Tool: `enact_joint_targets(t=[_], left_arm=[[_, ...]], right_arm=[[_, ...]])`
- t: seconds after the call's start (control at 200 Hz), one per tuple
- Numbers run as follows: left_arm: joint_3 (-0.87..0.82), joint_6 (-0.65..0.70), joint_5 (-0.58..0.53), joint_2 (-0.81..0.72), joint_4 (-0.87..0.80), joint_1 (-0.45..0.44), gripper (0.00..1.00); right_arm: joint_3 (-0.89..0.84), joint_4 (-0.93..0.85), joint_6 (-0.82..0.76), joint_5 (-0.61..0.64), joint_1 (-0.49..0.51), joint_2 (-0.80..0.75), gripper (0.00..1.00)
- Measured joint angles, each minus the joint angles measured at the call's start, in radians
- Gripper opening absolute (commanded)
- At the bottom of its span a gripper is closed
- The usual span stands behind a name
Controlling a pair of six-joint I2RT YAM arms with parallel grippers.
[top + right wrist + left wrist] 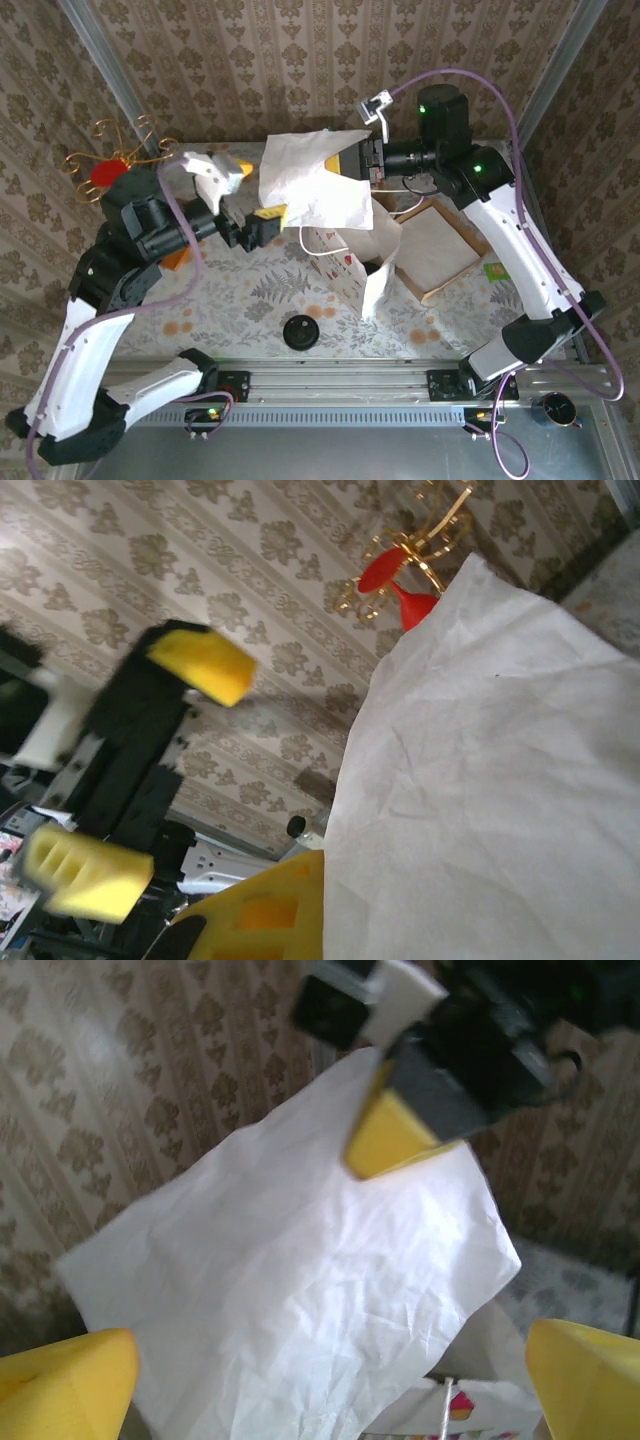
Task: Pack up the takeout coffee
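**Legible markings.** No text, brand, number or sign can be read in any view. The white paper bag (310, 185) carries small coloured printed motifs (462, 1406) on its lower panel, too blurred to decipher. A green card (494, 270) near the right edge of the worktop (250, 290) bears marks that cannot be made out.

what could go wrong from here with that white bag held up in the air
1. The crumpled white paper bag hangs from the right gripper alone, pinched at one edge. The left gripper is open, not gripping, so the bag may slip or tear.
2. It dangles over the printed paper bag with string handles and could tip that over.
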Motion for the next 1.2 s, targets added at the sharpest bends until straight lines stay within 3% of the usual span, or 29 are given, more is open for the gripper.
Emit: enact_joint_targets(t=[0.15,0.365,0.66,0.845,0.93,1.2], left_arm=[[0.079,0.185,-0.132,0.089,-0.037,-0.133,1.00],[0.093,0.330,-0.248,0.213,-0.043,-0.214,1.00],[0.088,0.396,-0.337,0.253,-0.032,-0.214,0.99],[0.068,0.402,-0.328,0.251,-0.033,-0.197,0.87],[0.039,0.400,-0.310,0.248,-0.034,-0.170,0.76],[-0.008,0.367,-0.272,0.224,-0.037,-0.125,0.64]], right_arm=[[0.031,-0.079,-0.021,0.018,0.026,0.035,0.00],[0.071,-0.143,-0.043,0.023,0.061,0.042,0.00],[0.084,-0.158,-0.059,0.022,0.066,0.035,0.00],[0.084,-0.167,-0.061,0.021,0.066,0.020,0.00],[0.084,-0.166,-0.061,0.015,0.066,0.014,0.00],[0.084,-0.165,-0.057,0.002,0.066,0.010,0.00]])
